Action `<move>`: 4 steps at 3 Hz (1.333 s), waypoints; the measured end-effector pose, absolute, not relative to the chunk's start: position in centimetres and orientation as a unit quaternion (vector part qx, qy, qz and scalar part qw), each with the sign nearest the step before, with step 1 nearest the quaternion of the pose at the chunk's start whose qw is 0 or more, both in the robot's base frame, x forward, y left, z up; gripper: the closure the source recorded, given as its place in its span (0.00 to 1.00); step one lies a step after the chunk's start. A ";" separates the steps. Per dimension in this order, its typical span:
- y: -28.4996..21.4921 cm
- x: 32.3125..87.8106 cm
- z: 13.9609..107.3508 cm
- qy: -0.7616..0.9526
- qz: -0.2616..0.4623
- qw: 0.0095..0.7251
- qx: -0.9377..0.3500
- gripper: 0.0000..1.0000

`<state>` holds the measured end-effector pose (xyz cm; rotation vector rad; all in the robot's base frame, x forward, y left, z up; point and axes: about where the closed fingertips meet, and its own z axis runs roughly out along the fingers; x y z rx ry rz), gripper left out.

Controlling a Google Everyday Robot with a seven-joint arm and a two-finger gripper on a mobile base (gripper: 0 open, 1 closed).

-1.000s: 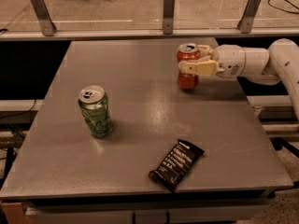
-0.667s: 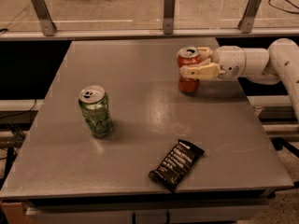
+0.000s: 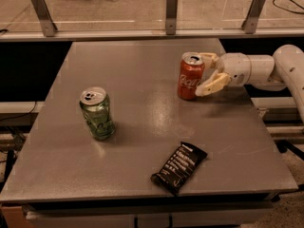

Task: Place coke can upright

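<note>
- A second ago we saw the gripper [image 3: 204, 74] closed round the coke can [image 3: 190, 77], with the fingers [image 3: 214, 82] lying across its right flank.
- Now the fingers stand spread apart, one up by the can's rim and one down near its base. They have drawn back a little toward the arm's side.
- We judge that they no longer squeeze the can. We cannot tell whether a fingertip still brushes it.
- The coke can sits a touch lower in the view than before. It stands upright on the table [image 3: 142, 80], top up, straight ahead of the fingertips and just beside them.
- For the task this looks like the release. The can seems set down on its base and holding its own balance, so the placing appears all but done.
- What remains, as we read it, is to pull the fingers straight back from the can. A sideways drift of the lower finger could tip it.
- The green can [image 3: 98, 114] stands well beyond the coke can from the fingers, and it has not shifted.
- The black wrapper [image 3: 179, 167] lies flat well apart from the fingers, toward the table's near edge, also where it was.
</note>
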<state>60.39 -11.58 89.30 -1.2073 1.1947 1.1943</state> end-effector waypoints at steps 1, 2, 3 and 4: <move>-13.9 60.1 89.3 0.515 0.472 0.504 -0.507 0.00; -18.6 60.0 91.2 0.545 0.416 0.510 -0.519 0.00; -24.5 59.8 94.3 0.573 0.343 0.531 -0.521 0.00; -25.1 60.2 95.2 0.572 0.333 0.541 -0.519 0.00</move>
